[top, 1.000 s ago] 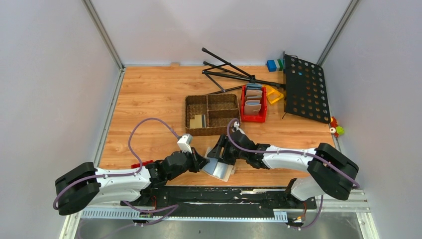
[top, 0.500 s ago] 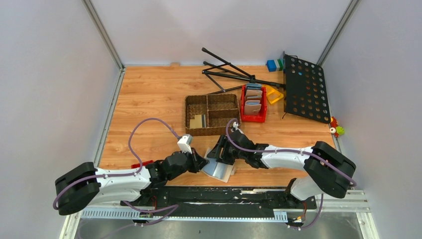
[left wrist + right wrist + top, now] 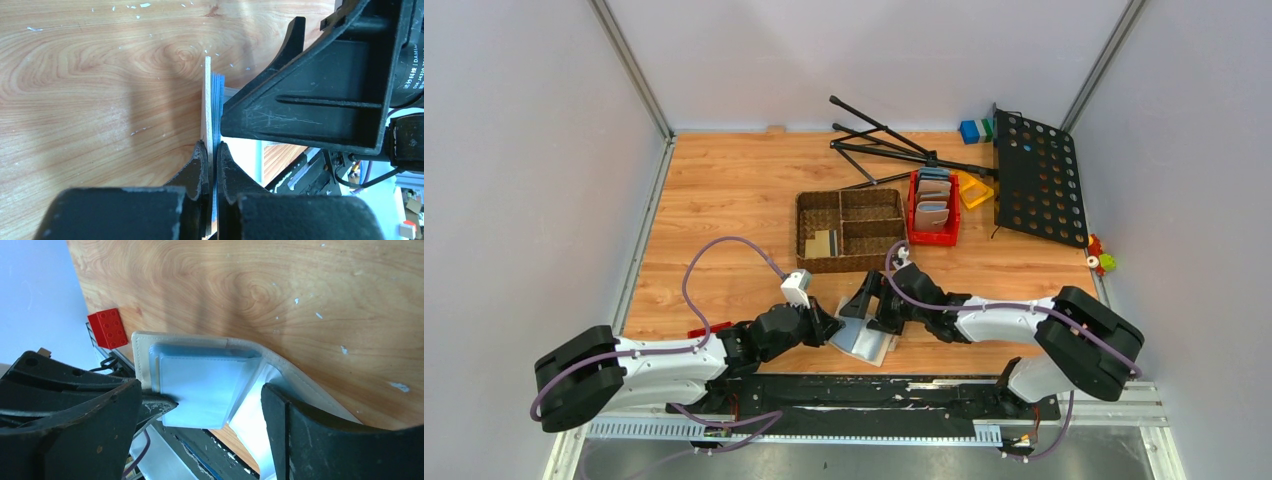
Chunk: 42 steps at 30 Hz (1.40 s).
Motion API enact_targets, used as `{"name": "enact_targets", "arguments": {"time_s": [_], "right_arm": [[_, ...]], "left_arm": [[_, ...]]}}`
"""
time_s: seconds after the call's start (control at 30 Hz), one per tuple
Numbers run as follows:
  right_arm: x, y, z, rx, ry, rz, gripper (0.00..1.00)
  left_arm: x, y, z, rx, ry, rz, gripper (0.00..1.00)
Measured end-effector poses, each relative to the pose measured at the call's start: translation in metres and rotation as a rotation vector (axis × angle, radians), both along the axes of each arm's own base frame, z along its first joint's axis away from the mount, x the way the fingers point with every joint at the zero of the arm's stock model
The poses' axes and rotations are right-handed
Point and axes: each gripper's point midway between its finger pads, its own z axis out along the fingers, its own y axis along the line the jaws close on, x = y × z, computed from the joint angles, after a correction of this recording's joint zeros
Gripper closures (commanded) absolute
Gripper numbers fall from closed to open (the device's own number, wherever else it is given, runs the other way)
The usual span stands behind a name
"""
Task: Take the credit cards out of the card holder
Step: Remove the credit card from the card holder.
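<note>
The card holder lies open near the table's front edge, beige outside and pale blue-grey inside. My left gripper is shut on its left flap; in the left wrist view the gripper pinches the beige and blue layers edge-on. My right gripper is open just above the wallet. In the right wrist view it straddles the blue pockets without gripping. No card shows plainly in the pockets. A tan and a whitish credit card lie in the woven basket.
The brown woven basket stands behind the grippers. Right of it is a red bin with other wallets. A black folded stand and its perforated panel lie at the back right. A red brick sits by the left arm.
My right wrist has shifted slightly to the front and to the right above the wallet, with its jaws still open. The left gripper keeps hold of the flap and has not moved.
</note>
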Motion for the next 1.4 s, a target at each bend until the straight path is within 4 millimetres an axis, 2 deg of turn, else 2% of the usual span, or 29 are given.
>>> {"name": "enact_targets", "arguments": {"time_s": [0.13, 0.27, 0.57, 0.77, 0.97, 1.1, 1.2, 1.27, 1.33, 1.4], "right_arm": [[-0.0014, -0.0033, 0.0007, 0.016, -0.008, 0.000, 0.23], [-0.0015, -0.0046, -0.0015, 0.008, -0.002, -0.002, 0.28], [-0.0015, 0.0000, -0.0066, 0.010, 0.017, 0.009, 0.31], [-0.0014, 0.0020, -0.0042, 0.024, 0.015, 0.017, 0.19], [-0.0010, 0.0025, -0.0033, 0.029, 0.012, 0.021, 0.34], [-0.0009, 0.0030, -0.0026, 0.034, 0.013, 0.023, 0.36], [-0.0007, 0.0028, -0.0031, 0.033, 0.015, 0.023, 0.36], [-0.0006, 0.0026, -0.0042, 0.031, 0.017, 0.022, 0.31], [-0.0006, 0.0020, -0.0049, 0.031, 0.020, 0.021, 0.24], [-0.0002, 0.0014, -0.0048, 0.037, 0.022, 0.020, 0.23]], "left_arm": [[0.0001, 0.0000, 0.0005, -0.002, -0.001, 0.000, 0.95], [0.0002, -0.0001, 0.0015, -0.004, -0.003, 0.001, 0.93], [0.0000, 0.0023, -0.0023, 0.016, -0.002, 0.000, 0.88], [-0.0002, 0.0020, -0.0020, 0.016, -0.005, -0.003, 0.87], [-0.0006, 0.0012, -0.0013, 0.013, -0.006, -0.008, 0.87], [-0.0020, 0.0006, -0.0019, 0.014, -0.002, -0.016, 0.86], [-0.0021, 0.0007, -0.0025, 0.016, -0.002, -0.016, 0.81], [-0.0021, 0.0010, -0.0033, 0.020, -0.002, -0.017, 0.80], [-0.0021, 0.0009, -0.0035, 0.020, -0.002, -0.017, 0.84], [-0.0023, 0.0002, -0.0026, 0.016, -0.002, -0.019, 0.88]]}}
